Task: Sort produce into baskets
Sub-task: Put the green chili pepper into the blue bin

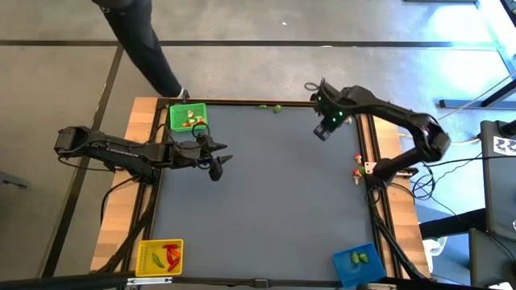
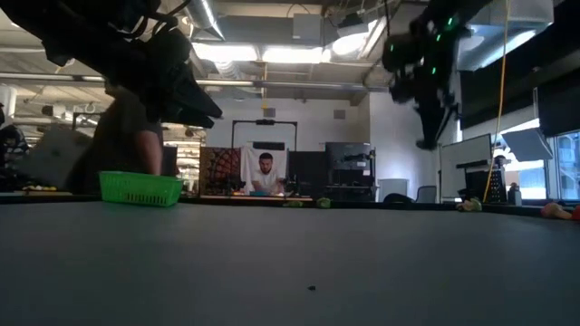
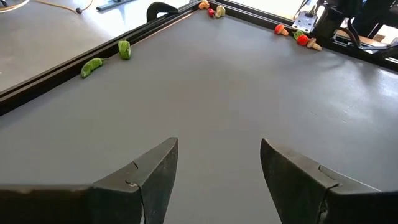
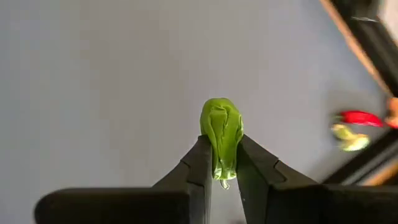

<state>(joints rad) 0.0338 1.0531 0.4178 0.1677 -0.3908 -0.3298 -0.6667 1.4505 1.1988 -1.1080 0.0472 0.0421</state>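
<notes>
While the right gripper (image 4: 221, 163) pinches a small green leafy toy vegetable (image 4: 221, 138), the blue basket waits far off.

Its fingers (image 4: 199, 163) are nearly closed on the piece's lower end, its long axis pointing straight out from them, high above the grey bench (image 1: 266, 193) at about one o'clock. The square blue mesh basket (image 1: 356, 263), already holding green pieces, lies toward five o'clock, on the right arm's own side. The left gripper (image 1: 222, 161), fingers wide and empty, hovers at ten o'clock beside the bright green mesh basket (image 1: 187, 118).
</notes>
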